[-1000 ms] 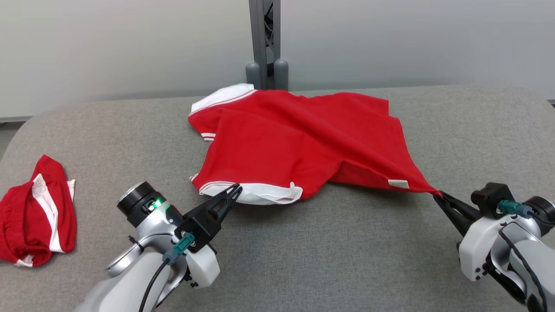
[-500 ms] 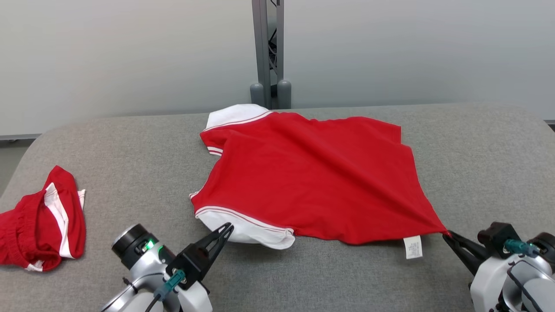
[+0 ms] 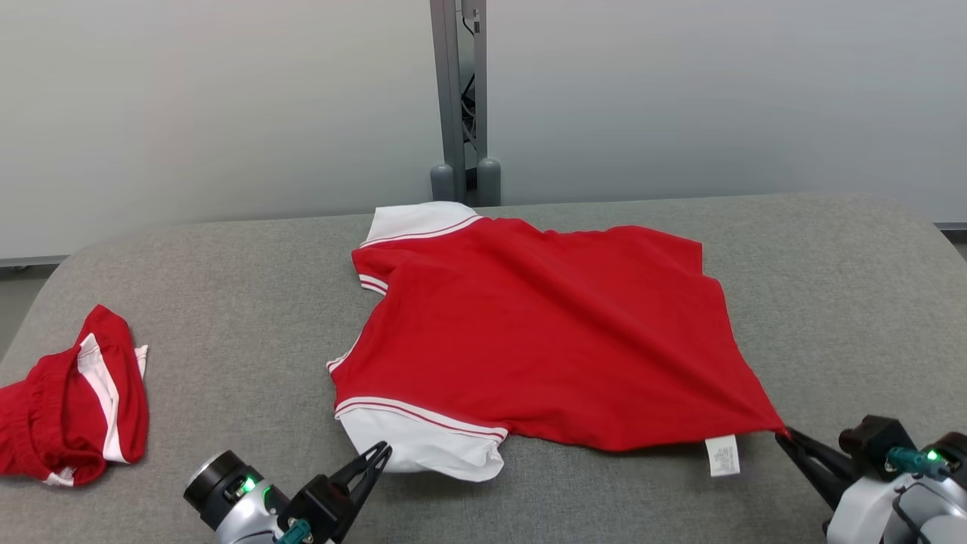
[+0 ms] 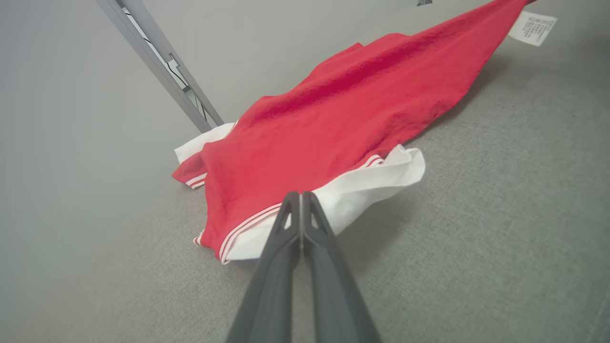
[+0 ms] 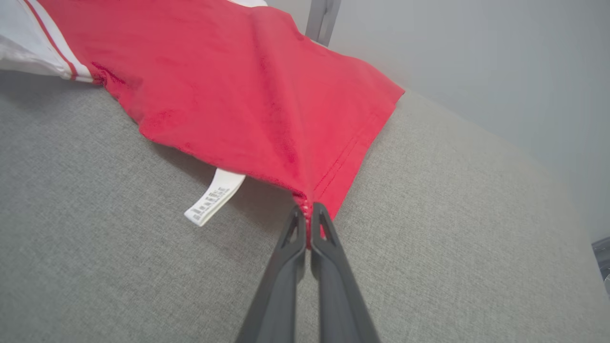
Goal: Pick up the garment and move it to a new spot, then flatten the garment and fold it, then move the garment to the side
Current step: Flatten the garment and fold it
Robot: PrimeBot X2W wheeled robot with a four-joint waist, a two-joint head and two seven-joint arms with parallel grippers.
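Red knit shirt with white sleeves (image 3: 544, 340) lies mid grey fabric desk (image 3: 227, 302). Right gripper (image 5: 309, 212) jaws clenched on hem corner (image 5: 312, 195); left gripper (image 4: 300, 196) jaws clenched at sleeve (image 3: 423, 449), hold unclear. Pull outward low, evenly, until wrinkles go.

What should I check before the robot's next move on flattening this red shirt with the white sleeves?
1. Right gripper shut on the hem corner of the red knit shirt with white sleeves: ok.
2. Left gripper holding the near white sleeve: cannot tell; it is shut, tips at the sleeve's edge.
3. Shirt lying flat: not ok; creases fan toward the held corner.
4. White care label tucked under: not ok; it sticks out at the hem.
5. Crumpled red-and-white garment apart from the shirt: ok; it lies to the left on the grey fabric table.
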